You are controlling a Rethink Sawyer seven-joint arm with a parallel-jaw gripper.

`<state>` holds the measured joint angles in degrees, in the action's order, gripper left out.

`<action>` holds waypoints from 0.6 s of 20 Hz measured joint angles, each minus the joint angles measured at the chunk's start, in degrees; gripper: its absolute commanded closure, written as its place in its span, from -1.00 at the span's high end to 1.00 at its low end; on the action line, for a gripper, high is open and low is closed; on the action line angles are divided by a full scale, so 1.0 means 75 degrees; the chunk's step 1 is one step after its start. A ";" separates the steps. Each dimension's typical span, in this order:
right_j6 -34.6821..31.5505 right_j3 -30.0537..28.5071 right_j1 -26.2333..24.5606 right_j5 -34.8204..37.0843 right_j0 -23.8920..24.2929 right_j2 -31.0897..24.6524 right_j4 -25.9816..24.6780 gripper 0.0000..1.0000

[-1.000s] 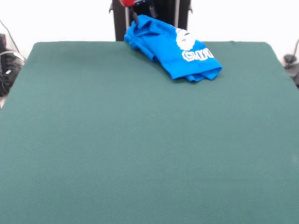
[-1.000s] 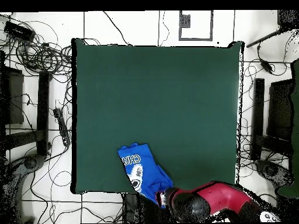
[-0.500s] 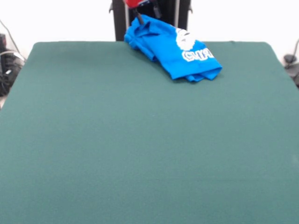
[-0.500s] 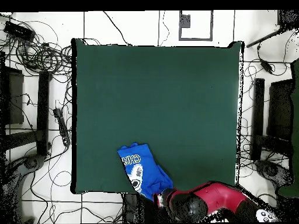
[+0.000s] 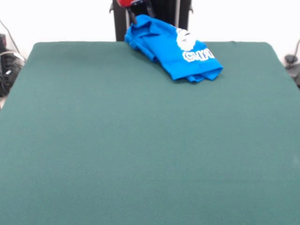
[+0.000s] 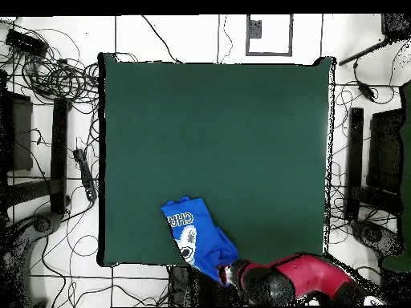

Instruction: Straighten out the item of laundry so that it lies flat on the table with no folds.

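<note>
Blue T-shirt point(image 5: 173, 49) lying crumpled and folded over itself at table's point(image 5: 140, 140) far edge, right of centre, upper end overhanging edge. White print and block letters facing up, partly creased. Dark green table stretching wide, shirt occupying small patch of it.

Item of laundry point(image 5: 174, 49) lying bunched at table point(image 5: 140, 150) far edge, overhanging it; gripper point(image 5: 136, 8) hovering just behind.
</note>
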<state>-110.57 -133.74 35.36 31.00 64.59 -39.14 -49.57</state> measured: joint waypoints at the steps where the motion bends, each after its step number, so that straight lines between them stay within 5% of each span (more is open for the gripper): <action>1: 0.0000 0.0001 0.0122 0.0002 0.0057 -0.0010 0.0028 1.00; 12: 0.0000 -0.0001 0.0583 0.0116 0.0259 -0.0052 0.0129 1.00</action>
<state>-110.57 -133.75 39.74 31.87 66.53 -39.53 -48.60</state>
